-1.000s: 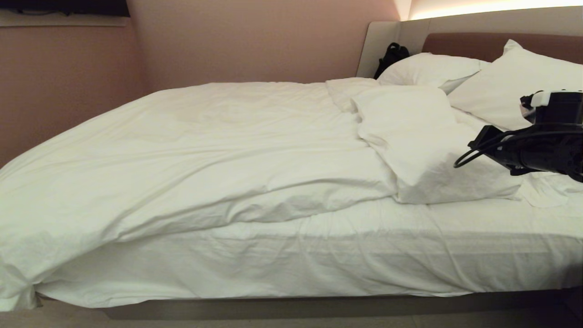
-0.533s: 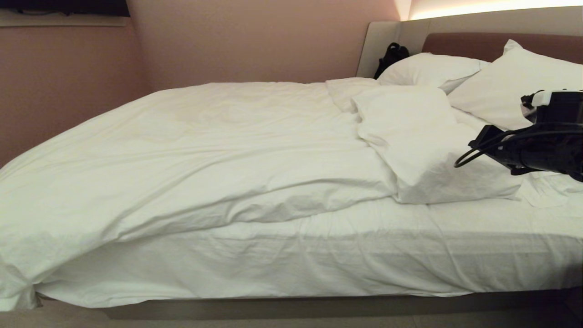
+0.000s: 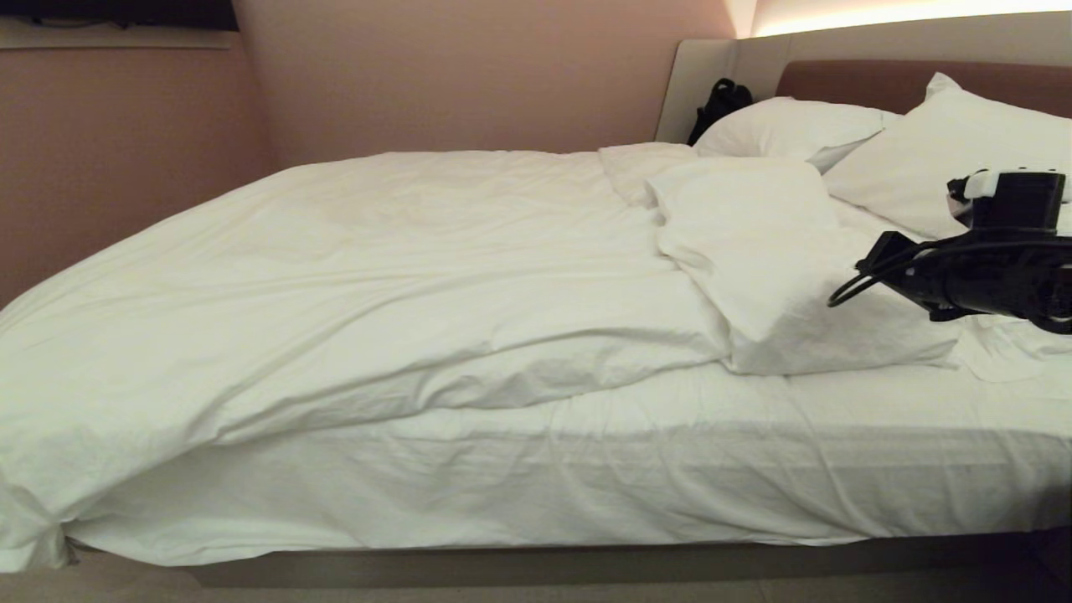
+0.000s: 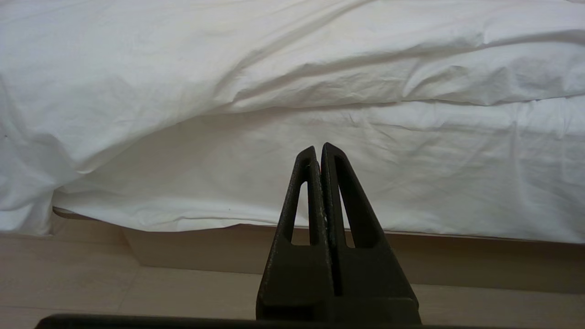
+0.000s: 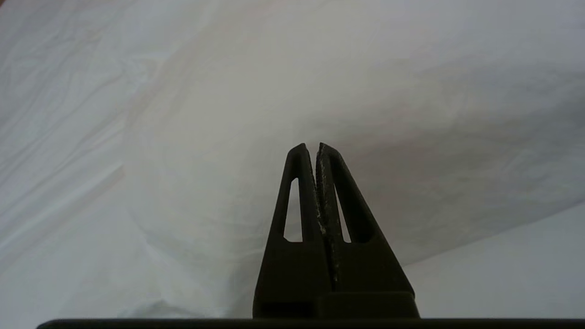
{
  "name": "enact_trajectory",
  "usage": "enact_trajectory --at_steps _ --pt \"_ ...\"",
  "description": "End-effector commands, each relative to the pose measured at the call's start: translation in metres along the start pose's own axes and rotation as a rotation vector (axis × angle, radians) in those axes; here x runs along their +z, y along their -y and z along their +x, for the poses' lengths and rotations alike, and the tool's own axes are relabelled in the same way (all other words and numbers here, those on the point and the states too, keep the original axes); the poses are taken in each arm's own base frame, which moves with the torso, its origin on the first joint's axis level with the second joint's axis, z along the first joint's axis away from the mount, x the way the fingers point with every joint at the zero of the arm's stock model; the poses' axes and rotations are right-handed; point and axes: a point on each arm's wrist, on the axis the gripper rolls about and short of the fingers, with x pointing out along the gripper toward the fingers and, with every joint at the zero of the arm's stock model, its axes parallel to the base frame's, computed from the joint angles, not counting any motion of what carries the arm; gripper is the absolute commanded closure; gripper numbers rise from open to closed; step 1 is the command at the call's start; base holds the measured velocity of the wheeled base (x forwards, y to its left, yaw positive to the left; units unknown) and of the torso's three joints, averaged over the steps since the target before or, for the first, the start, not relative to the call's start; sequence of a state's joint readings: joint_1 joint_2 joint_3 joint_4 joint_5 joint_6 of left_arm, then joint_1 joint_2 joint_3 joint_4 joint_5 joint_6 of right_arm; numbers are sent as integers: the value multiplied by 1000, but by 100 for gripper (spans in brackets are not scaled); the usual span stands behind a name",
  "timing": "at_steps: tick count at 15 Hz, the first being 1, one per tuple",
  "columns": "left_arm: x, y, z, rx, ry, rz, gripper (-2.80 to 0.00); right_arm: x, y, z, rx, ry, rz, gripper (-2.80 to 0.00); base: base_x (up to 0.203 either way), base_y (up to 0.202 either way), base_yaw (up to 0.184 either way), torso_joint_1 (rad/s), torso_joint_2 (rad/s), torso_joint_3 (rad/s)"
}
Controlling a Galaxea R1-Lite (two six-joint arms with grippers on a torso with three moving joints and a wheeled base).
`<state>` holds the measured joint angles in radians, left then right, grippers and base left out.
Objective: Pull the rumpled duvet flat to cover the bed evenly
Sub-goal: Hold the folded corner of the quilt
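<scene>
The white duvet [image 3: 377,276] lies rumpled across the bed [image 3: 586,565]. It hangs low at the foot end, and its top corner [image 3: 779,268] is folded back near the pillows, leaving the near sheet bare. My right arm [image 3: 980,276] hovers at the right, beside that fold. In the right wrist view my right gripper [image 5: 316,146] is shut and empty just above the duvet fold [image 5: 274,91]. My left gripper [image 4: 318,148] is shut and empty, low in front of the mattress side, below the duvet's hanging edge [image 4: 183,68].
Two white pillows [image 3: 787,126] [image 3: 946,151] lean on the brown headboard [image 3: 863,79]. A black bag [image 3: 718,105] sits in the far corner by the pink wall. Bare fitted sheet [image 3: 879,419] shows along the near side. Floor [image 4: 91,283] runs below the bed base.
My right arm has crept slightly to the left over the folded duvet corner. The duvet and my left gripper have stayed still.
</scene>
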<state>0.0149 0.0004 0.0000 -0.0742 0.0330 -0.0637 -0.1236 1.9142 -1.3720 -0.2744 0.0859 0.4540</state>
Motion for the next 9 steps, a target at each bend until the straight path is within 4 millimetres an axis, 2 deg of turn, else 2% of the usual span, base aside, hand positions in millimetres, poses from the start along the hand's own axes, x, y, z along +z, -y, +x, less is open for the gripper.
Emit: enact_trajectory --at_steps 1,9 --pt "0 0 0 1 1 -1 0 -6 4 9 -10 -19 5 0 0 0 0 0 0 0" --pt "0 0 0 1 2 -1 0 -12 9 20 -15 -41 10 0 0 0 0 0 0 0"
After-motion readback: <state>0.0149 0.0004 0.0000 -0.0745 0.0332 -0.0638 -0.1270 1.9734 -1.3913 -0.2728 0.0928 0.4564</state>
